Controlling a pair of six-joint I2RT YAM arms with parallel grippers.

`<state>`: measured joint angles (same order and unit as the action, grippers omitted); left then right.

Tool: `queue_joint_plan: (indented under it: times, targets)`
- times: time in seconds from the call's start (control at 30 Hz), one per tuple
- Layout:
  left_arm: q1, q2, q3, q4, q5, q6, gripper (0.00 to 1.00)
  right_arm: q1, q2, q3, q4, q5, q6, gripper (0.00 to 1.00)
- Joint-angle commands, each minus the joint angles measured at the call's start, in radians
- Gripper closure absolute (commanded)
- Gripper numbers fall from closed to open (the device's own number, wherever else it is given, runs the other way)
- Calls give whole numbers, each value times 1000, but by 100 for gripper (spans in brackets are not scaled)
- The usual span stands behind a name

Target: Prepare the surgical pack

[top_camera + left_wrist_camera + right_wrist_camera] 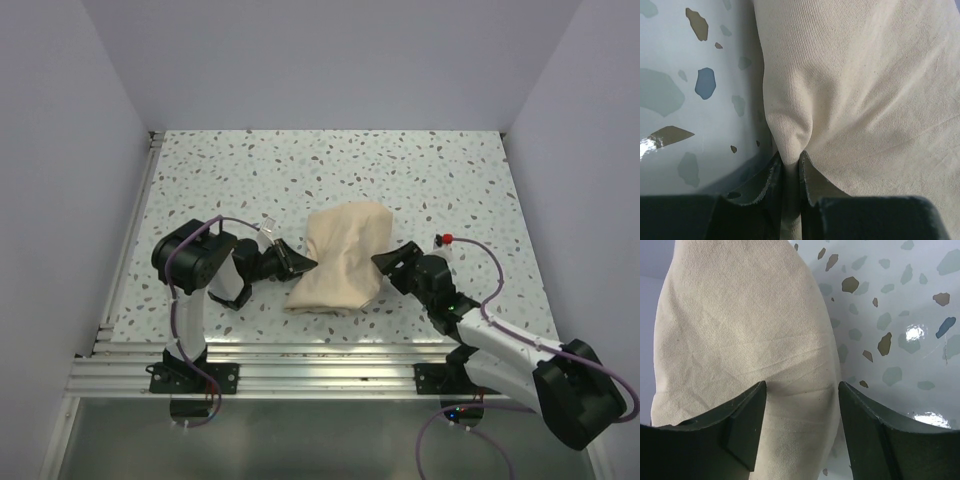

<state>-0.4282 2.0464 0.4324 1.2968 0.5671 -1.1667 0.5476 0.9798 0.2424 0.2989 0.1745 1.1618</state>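
The surgical pack [340, 258] lies as a tan-beige cloth bundle in the middle of the speckled table, and nothing of its contents shows. My left gripper [305, 264] meets the bundle's left side. In the left wrist view this gripper [791, 159] is shut on a pinched fold of the cloth [865, 90]. My right gripper [385, 262] is at the bundle's right side. In the right wrist view its jaws [802, 387] stand apart astride the cloth's rounded edge [740, 315], with cloth filling the gap between them.
A small red-tipped item [447, 239] is fixed to the right gripper's wrist. Near the left wrist sits a small clear piece [268, 226]. A metal rail [130, 240] runs along the table's left edge, an aluminium frame [300, 365] along the near edge, and plain walls enclose three sides.
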Motion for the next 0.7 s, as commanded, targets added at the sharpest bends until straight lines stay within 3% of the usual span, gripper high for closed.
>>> queue_joint_plan:
  times: [0.0,0.1,0.2,0.47,0.57,0.6,0.67]
  targets:
    - [2,52,-35,-136,-39,56,100,0,16,38,63,36,33,35]
    - [3,49,-37,-136,-38,58,100,2,11,37,31,39,53,14]
    - [6,47,-37,-136,-33,61,100,0,23,11,61,42,76,10]
    - [9,47,-37,-131,-27,62,100,0,160,-40,350,7,168,16]
    - [9,44,-38,-129,-26,61,100,0,181,-46,394,16,203,26]
    - [9,43,-38,-131,-26,61,100,2,189,-52,404,22,219,37]
    - [11,41,-38,-133,-26,62,100,2,192,-55,424,39,231,46]
